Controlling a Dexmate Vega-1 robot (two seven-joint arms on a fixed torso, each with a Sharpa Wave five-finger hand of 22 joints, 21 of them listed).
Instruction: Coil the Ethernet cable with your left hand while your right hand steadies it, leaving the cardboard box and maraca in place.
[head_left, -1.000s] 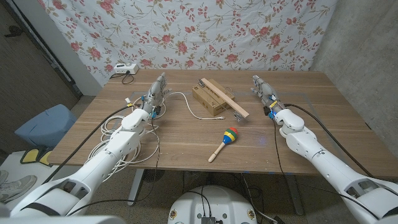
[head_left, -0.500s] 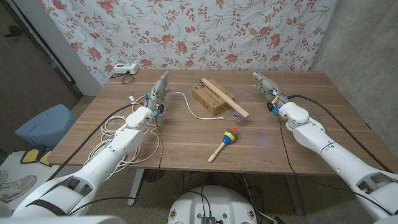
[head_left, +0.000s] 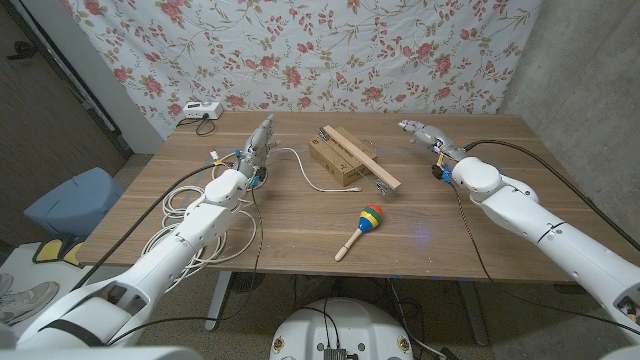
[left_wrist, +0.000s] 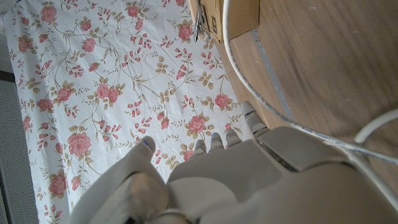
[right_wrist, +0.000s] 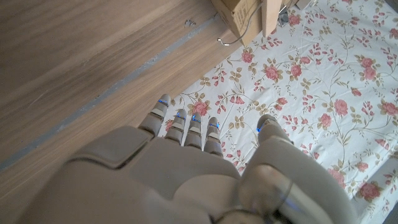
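The white Ethernet cable (head_left: 300, 164) runs from beside my left hand (head_left: 259, 141) in a curve to its plug end in front of the cardboard box (head_left: 334, 161). In the left wrist view the cable (left_wrist: 262, 94) passes close by the left hand (left_wrist: 249, 180), with the box (left_wrist: 237, 15) beyond it. The left hand's fingers reach straight out and hold nothing. My right hand (head_left: 421, 130) hovers at the far right, fingers straight, empty, well apart from the cable. In the right wrist view the right hand (right_wrist: 186, 168) faces the box (right_wrist: 240, 15). The maraca (head_left: 363, 226) lies nearer the front.
A wooden strip with clips (head_left: 362, 157) lies across the box. More white cable loops (head_left: 186, 208) lie on the table's left part beside my left arm. A white device (head_left: 197, 109) sits at the back left corner. A blue seat (head_left: 70, 200) stands left of the table.
The right hand has turned, its fingers now pointing towards the table's middle, and the arm has shifted. The left hand has crept slightly further along the cable.
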